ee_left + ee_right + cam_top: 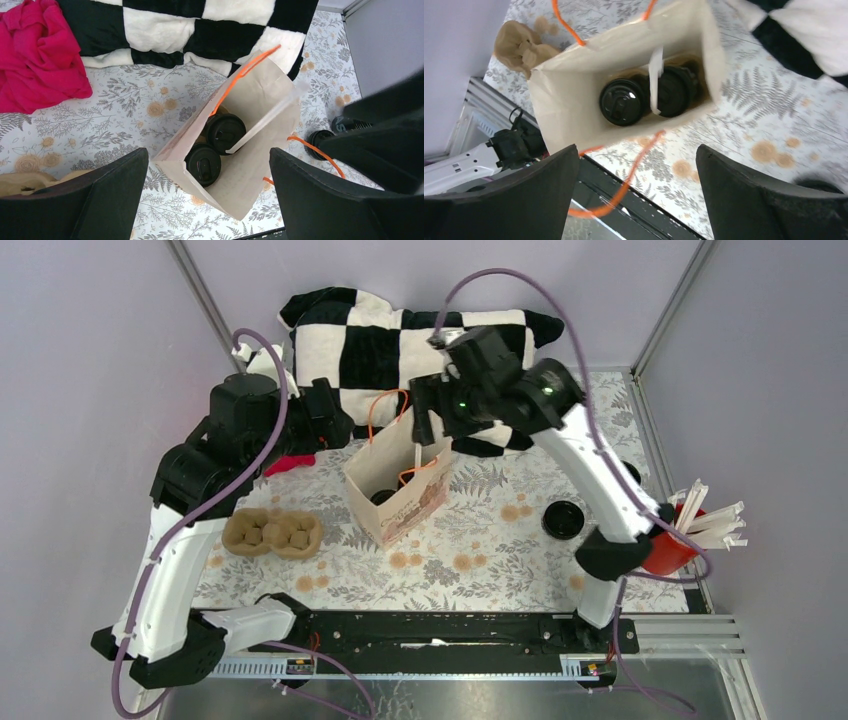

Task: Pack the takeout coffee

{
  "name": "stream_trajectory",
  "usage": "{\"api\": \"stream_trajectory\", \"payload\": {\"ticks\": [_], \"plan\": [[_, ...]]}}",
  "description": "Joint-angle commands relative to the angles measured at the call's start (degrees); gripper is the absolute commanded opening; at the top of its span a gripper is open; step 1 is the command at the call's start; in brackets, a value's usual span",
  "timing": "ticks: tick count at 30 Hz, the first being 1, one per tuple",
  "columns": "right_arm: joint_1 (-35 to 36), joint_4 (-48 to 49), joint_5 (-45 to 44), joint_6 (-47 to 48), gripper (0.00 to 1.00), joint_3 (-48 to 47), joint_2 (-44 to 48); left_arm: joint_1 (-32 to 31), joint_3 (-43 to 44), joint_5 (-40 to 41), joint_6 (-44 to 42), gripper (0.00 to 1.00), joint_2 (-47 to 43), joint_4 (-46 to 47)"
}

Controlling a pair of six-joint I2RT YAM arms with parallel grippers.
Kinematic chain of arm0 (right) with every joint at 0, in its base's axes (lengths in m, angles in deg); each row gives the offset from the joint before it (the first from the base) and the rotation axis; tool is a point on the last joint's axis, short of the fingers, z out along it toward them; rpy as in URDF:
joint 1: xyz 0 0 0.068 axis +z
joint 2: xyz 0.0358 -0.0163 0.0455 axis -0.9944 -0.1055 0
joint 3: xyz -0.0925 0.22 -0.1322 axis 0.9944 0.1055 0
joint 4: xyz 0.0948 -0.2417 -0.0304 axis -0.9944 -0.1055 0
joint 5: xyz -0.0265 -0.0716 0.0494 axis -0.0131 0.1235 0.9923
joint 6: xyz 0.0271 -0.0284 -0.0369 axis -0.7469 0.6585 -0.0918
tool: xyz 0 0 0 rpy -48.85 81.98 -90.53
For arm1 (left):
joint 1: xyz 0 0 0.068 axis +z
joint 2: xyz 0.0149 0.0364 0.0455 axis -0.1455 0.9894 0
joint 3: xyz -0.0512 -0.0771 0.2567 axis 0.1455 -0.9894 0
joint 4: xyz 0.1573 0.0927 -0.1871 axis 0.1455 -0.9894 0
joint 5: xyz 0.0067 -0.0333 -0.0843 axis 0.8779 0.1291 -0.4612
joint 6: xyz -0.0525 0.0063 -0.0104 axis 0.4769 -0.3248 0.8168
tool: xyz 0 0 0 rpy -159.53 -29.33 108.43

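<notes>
Two black cups with black sip lids stand side by side inside an open brown paper bag [415, 502] with orange handles. They show in the left wrist view [226, 132] [203, 164] and in the right wrist view [623, 101] [676, 92]. A white straw [265, 120] leans in the bag over the cups. My right gripper [426, 428] hovers open above the bag's far side; an orange handle loop [624, 185] hangs clear of its fingers untouched. My left gripper [338, 423] is open and empty, raised left of the bag.
A brown pulp cup carrier [272, 533] lies left of the bag. A red cup of white straws [675, 545] stands at the right edge. A black round lid [563, 519] sits right of the bag. A checkered pillow [350, 340] and red cloth [35, 55] lie at the back.
</notes>
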Motion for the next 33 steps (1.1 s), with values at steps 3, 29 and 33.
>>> {"api": "stream_trajectory", "payload": {"ticks": [3, 29, 33], "plan": [[-4.9, 3.5, -10.7, -0.4, 0.9, 12.8, 17.3, 0.3, 1.4, -2.1, -0.6, 0.94, 1.2, 2.1], [-3.1, 25.3, -14.7, -4.3, 0.45, 18.1, -3.2, 0.3, -0.2, 0.5, -2.0, 0.95, -1.3, 0.4], [-3.0, 26.0, -14.6, -5.2, 0.45, 19.1, -4.5, 0.3, -0.4, 0.9, -2.3, 0.95, -1.3, 0.4]]}}
